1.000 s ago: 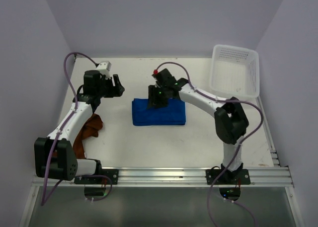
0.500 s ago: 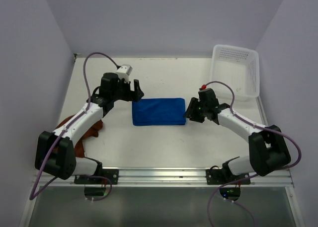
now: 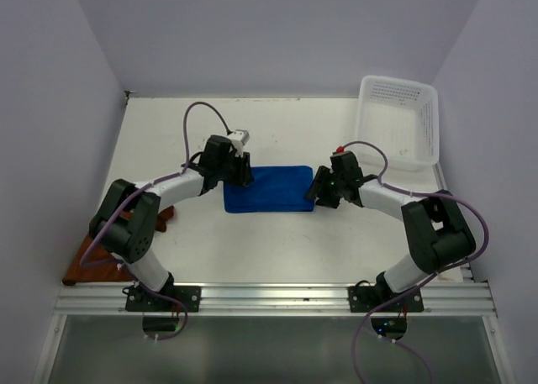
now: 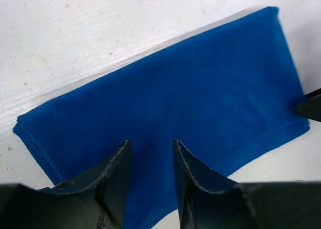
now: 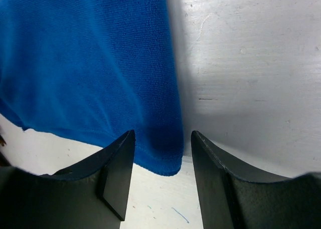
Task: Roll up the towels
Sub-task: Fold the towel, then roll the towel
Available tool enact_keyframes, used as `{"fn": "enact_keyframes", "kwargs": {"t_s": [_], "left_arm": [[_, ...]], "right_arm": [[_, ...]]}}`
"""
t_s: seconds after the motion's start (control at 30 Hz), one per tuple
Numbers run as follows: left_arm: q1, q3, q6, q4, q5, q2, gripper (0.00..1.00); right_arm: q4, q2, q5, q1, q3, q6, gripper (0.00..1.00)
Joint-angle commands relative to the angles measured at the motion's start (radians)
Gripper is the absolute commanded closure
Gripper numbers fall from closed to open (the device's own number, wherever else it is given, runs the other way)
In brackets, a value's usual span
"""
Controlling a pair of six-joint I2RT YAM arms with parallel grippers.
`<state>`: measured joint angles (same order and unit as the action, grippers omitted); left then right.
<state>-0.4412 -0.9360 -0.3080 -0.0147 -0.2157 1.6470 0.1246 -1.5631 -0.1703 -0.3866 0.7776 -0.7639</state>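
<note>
The blue towel (image 3: 271,189) lies folded flat in a rectangle at the middle of the table. My left gripper (image 3: 242,173) hovers at its left end, open, with flat blue cloth (image 4: 165,88) showing in the narrow gap between its fingers (image 4: 116,175). My right gripper (image 3: 313,191) stands open at the towel's right edge, and the near right corner of the blue towel (image 5: 85,63) lies between its fingers (image 5: 119,171). Neither gripper has cloth pinched. The rust-brown towel (image 3: 84,262) lies crumpled at the near left, partly hidden by the left arm.
A white perforated basket (image 3: 399,119) stands at the back right corner. Purple walls close in the table (image 3: 277,241) on three sides. The aluminium rail with both arm bases runs along the near edge. The right gripper's tip (image 4: 308,106) shows in the left wrist view.
My left gripper has moved right and down onto the blue towel's left end, and its jaws have narrowed. The right gripper has edged left to the towel's right edge.
</note>
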Motion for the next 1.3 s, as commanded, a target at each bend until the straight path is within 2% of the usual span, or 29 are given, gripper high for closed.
{"fn": "enact_keyframes", "kwargs": {"t_s": [0.0, 0.17, 0.27, 0.3, 0.5, 0.53, 0.87, 0.97, 1.07, 1.1, 1.13, 1.17, 1.2, 1.27], "left_arm": [[-0.002, 0.011, 0.004, 0.056, 0.045, 0.043, 0.60], [-0.002, 0.029, 0.006, 0.064, 0.105, 0.086, 0.67], [-0.002, 0.034, -0.003, 0.052, 0.134, 0.114, 0.74], [-0.002, 0.035, -0.008, 0.042, 0.142, 0.119, 0.76], [-0.002, 0.097, -0.039, 0.054, 0.180, 0.077, 0.79], [-0.002, 0.109, -0.045, 0.058, 0.182, 0.064, 0.79], [-0.017, 0.233, -0.097, 0.039, 0.252, -0.211, 0.79], [-0.056, 0.218, -0.105, 0.016, 0.308, -0.297, 0.76], [-0.108, 0.177, -0.097, -0.059, 0.376, -0.360, 0.73], [-0.122, 0.151, -0.089, -0.080, 0.392, -0.371, 0.66], [-0.145, 0.137, -0.088, -0.091, 0.409, -0.378, 0.60], [-0.152, 0.122, -0.085, -0.100, 0.426, -0.389, 0.53], [-0.162, 0.090, -0.079, -0.116, 0.438, -0.392, 0.36], [-0.192, 0.057, -0.069, -0.128, 0.495, -0.397, 0.19]], "right_arm": [[-0.066, -0.018, -0.012, 0.000, 0.003, -0.009, 0.48], [-0.101, -0.031, -0.032, 0.003, -0.026, -0.014, 0.57], [-0.111, -0.037, -0.047, 0.002, -0.035, -0.015, 0.67], [-0.111, -0.035, -0.051, 0.000, -0.037, -0.011, 0.75], [-0.109, -0.028, -0.064, 0.000, -0.060, -0.008, 0.90], [-0.111, -0.025, -0.067, 0.000, -0.064, -0.008, 0.98], [-0.065, 0.043, -0.106, -0.023, -0.109, 0.029, 1.00], [-0.042, 0.069, -0.094, -0.024, -0.123, 0.032, 0.93], [-0.010, 0.104, -0.078, -0.024, -0.126, 0.034, 0.78], [-0.002, 0.119, -0.080, -0.023, -0.126, 0.032, 0.73], [0.006, 0.124, -0.087, -0.024, -0.124, 0.034, 0.61], [0.012, 0.129, -0.089, -0.024, -0.121, 0.035, 0.58], [0.020, 0.142, -0.090, -0.023, -0.123, 0.032, 0.55], [0.017, 0.161, -0.086, -0.023, -0.130, 0.026, 0.47]]}}
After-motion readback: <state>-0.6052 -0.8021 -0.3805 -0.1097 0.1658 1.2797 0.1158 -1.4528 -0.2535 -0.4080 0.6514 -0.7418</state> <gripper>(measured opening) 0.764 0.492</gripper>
